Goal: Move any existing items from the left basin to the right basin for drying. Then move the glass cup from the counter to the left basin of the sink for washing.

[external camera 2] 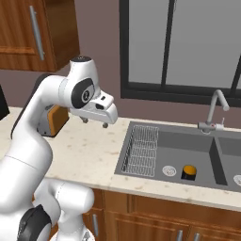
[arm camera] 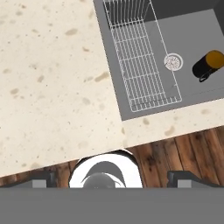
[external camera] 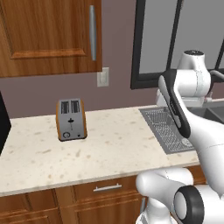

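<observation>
One black cylinder with an orange top (external camera 2: 188,172) stands in the wider left basin (external camera 2: 188,146); my gripper (external camera 2: 95,122) hangs wide open above the speckled counter (external camera 2: 89,150), reaching next.

Two base views from behind, forward over counter (external camera: 113,140) and sink (external camera 2: 141,172); hand view straight down, both shared.

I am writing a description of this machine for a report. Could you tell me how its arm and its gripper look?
The arm is glossy white, built of rounded, thick segments, with dark grey to black rings and round caps at the joints. A black strip runs along one segment in the left base view. The gripper is a white boxy hand with two small dark jaws under it. No cables are visible, but a small logo shows on the dark round cap near the wrist.
</observation>
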